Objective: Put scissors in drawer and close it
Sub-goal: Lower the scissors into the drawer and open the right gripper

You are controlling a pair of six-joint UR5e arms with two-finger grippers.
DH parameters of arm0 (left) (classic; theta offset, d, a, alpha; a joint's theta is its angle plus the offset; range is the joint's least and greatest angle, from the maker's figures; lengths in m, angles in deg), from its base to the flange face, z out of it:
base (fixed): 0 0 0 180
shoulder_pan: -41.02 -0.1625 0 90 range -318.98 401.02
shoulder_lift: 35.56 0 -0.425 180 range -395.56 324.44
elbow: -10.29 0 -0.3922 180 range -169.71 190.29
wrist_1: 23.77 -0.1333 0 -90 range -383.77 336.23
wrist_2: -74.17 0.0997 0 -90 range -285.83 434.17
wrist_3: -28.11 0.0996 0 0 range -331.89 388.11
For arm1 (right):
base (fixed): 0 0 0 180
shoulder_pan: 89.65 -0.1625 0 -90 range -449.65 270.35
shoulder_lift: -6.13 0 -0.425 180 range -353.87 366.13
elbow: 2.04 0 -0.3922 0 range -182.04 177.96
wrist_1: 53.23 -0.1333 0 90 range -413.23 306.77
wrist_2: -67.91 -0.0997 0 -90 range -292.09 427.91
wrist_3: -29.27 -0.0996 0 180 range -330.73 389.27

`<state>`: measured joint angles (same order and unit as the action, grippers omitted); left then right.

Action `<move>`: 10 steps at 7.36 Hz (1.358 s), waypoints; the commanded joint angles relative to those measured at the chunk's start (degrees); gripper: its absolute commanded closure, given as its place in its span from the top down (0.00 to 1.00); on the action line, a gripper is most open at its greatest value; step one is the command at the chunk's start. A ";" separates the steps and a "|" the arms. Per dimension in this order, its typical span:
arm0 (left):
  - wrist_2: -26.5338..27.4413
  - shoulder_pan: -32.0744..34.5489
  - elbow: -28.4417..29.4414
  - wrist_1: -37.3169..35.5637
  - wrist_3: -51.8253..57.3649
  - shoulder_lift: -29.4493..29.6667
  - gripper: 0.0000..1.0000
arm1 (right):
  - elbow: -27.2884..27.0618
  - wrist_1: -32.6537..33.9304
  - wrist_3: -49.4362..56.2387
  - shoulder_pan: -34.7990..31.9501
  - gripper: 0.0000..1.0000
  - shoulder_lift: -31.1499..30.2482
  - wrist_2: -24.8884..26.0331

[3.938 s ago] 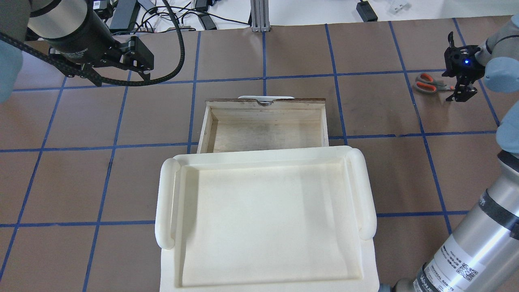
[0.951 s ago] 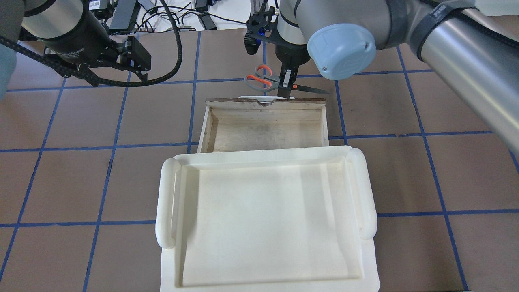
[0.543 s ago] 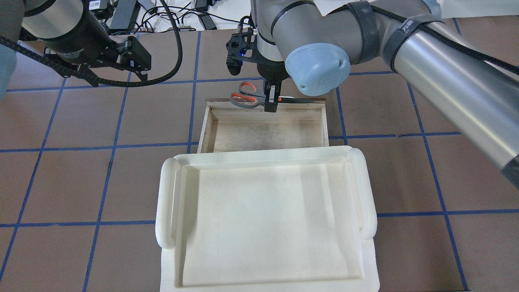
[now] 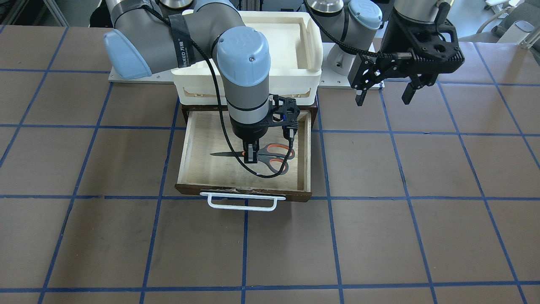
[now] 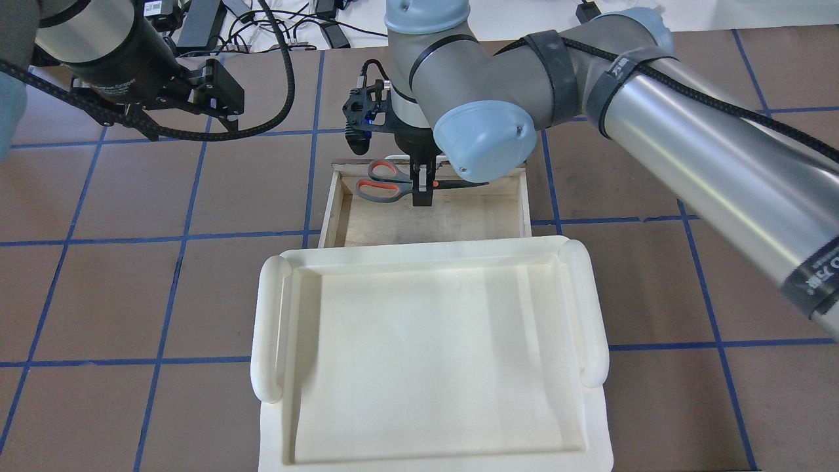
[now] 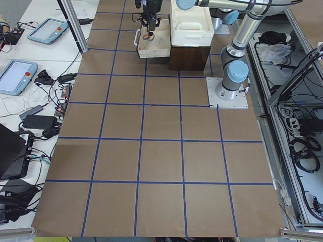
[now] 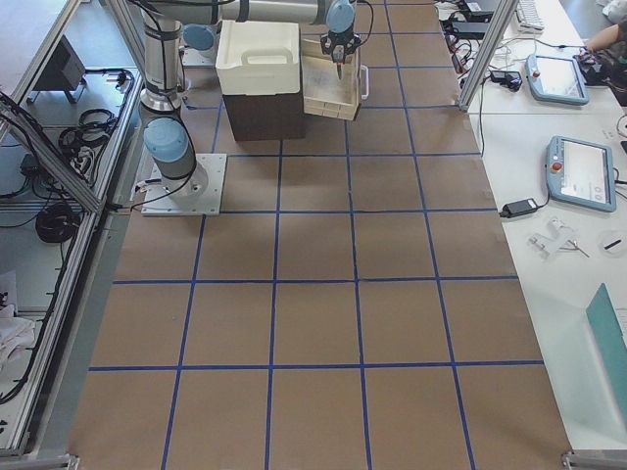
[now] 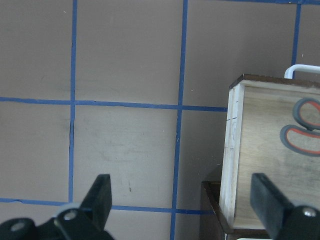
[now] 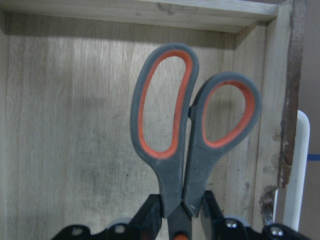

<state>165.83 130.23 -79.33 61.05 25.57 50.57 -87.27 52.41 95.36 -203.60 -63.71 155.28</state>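
Observation:
The scissors point(image 4: 273, 157), grey handles lined orange, are gripped at the pivot by my right gripper point(image 4: 250, 156), which is shut on them. They hang level over the inside of the open drawer point(image 4: 187, 145), blades along its width. The overhead view shows the scissors point(image 5: 382, 183) and right gripper point(image 5: 423, 195) just inside the drawer's dark front. In the right wrist view the handles point(image 9: 170, 125) sit above the plywood floor point(image 9: 65, 130). My left gripper point(image 4: 383, 100) is open and empty, off to the drawer's side; its wrist view shows open fingers point(image 8: 100, 197).
The white foam tray point(image 5: 272, 328) sits on a dark cabinet point(image 6: 189, 56) from which the drawer is pulled out. The drawer's white bar handle point(image 4: 242, 207) points away from the robot. Brown table with blue tape grid all around.
My right arm has carried the scissors from beyond the drawer's front to over the drawer's inside and lower. The left arm has not moved.

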 commanded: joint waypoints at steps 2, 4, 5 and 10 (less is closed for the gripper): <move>0.00 0.00 -0.03 0.00 0.00 0.00 1.00 | -1.86 0.00 -0.69 -0.48 0.31 0.05 0.95; -0.09 0.00 -0.03 0.00 0.00 0.00 1.00 | -1.96 0.26 -1.04 -0.48 0.65 0.14 0.87; -0.09 0.00 -0.03 0.00 0.00 0.00 1.00 | -1.96 0.18 -4.27 -0.48 0.86 0.23 0.78; -0.35 0.35 -0.12 -0.44 0.00 1.83 1.00 | -1.34 2.64 -36.86 8.53 1.00 -5.46 2.80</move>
<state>165.62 130.39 -79.38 60.95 25.56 51.03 -88.72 54.61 74.40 -199.69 -66.69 157.79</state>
